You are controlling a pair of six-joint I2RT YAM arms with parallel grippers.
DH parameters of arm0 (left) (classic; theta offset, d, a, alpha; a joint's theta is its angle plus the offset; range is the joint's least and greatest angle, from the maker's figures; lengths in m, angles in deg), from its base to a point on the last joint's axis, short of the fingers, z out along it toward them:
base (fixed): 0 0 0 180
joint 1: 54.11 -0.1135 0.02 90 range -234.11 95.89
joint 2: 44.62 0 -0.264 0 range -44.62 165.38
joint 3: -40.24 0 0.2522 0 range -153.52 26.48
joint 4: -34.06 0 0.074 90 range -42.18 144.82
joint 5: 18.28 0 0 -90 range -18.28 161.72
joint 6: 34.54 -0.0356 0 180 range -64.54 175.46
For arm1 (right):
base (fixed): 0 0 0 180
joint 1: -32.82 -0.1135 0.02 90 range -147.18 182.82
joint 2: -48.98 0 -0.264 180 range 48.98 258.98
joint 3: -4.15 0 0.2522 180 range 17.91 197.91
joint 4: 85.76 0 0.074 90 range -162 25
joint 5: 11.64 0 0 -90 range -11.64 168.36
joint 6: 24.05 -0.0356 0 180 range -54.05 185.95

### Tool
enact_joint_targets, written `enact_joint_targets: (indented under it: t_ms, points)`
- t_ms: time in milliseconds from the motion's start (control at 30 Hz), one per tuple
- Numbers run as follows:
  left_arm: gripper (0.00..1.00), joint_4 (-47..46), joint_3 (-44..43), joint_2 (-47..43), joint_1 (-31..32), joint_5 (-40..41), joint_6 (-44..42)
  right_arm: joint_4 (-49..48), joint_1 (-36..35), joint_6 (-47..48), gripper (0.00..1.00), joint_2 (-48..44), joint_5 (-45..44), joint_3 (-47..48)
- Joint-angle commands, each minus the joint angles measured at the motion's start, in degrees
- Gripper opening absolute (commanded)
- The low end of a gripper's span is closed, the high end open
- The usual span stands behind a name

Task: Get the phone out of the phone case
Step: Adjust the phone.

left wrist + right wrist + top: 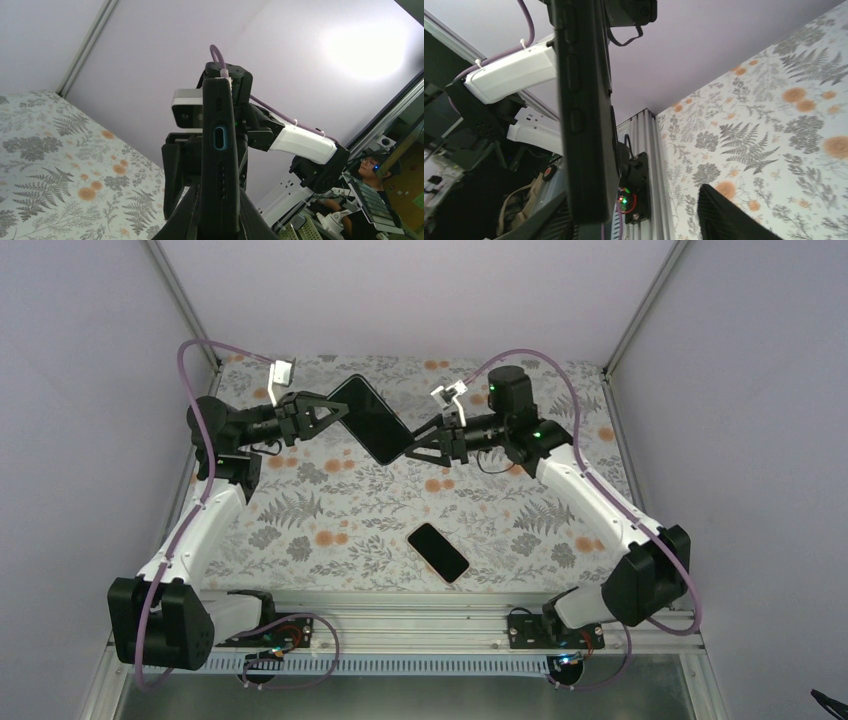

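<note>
**Case held in the air between both arms; sort out the right grip before prying**

- Left gripper (335, 412): jaws pinching one end of the phone case (372, 420). In the left wrist view they flank its lower edge, with the port cutout (220, 138) facing that camera. This is my anchor, so I'd hold it firm and not twist.
- The case hangs well above the tabletop (300, 510), tilted, spanning from one gripper to the other. The wrist views show it edge-on only, so I cannot tell whether the phone is seated in it.
- Right gripper (418, 443): at the opposite corner, jaws spread. In the right wrist view the case sits to one side and the far finger (729, 215) stands well apart from it. My judgement: centre the case rim between the jaws before closing, then take the lip only and peel the corner outward slowly.
- Risk: pulling against a one-sided grip could lever the case out of the left jaws.
- A dark slab (438, 552), phone-shaped, lies flat on the tabletop near the front rail. It may be the phone; I cannot confirm.
</note>
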Motion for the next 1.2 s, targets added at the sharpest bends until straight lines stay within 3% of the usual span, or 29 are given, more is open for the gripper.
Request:
enact_joint_targets:
  t_ms: [0,167,300,433,467,533,600,700,733,833,967,1167]
  points:
    - [0.02,-4.6,0.1,-0.5,-0.2,1.4,0.5,-2.8,-1.5,-2.2,0.48,1.4,2.8,2.7]
    - [0.03,-3.4,0.0,-0.3,-0.1,1.1,-0.8,-0.4,-2.1,-0.1,0.23,2.8,2.8,5.0]
    - [0.05,5.3,-1.3,-0.8,-0.1,0.2,-8.1,4.9,-2.1,5.5,0.04,2.6,1.2,7.3]
    - [0.15,15.7,-4.1,-1.2,-0.1,-0.9,-17.5,8.3,-2.1,9.6,0.04,1.3,-0.3,6.5]
    - [0.27,20.4,-5.7,-1.0,-0.1,-1.5,-21.6,9.9,-2.1,11.1,0.04,1.1,-0.8,6.5]
    - [0.55,33.8,-10.9,0.2,-0.1,-3.5,-33.5,13.7,-2.0,14.9,0.04,0.7,-1.8,7.0]
    - [0.73,53.6,-19.3,2.8,0.0,-4.1,-50.6,18.4,-2.0,19.4,0.04,0.4,-3.5,7.7]
    - [0.84,84.6,-33.2,8.9,-0.1,-3.1,-82.9,25.1,-2.1,26.7,0.04,-0.2,-7.7,8.4]
    - [0.97,93.9,-37.8,10.8,-0.1,-2.1,-92.5,27.3,-2.1,29.1,0.04,-0.4,-9.1,8.4]
    - [1.0,115.6,-48.0,15.7,0.0,2.7,-112.9,33.0,-2.3,35.3,0.04,-1.0,-13.5,7.8]
    - [1.0,119.6,-49.4,16.9,0.8,10.8,-120.8,37.6,-2.7,41.2,0.04,-1.6,-17.6,6.6]
    - [0.99,117.4,-45.1,15.1,8.4,21.2,-122.9,41.6,-3.9,46.6,0.04,-2.3,-22.1,5.9]
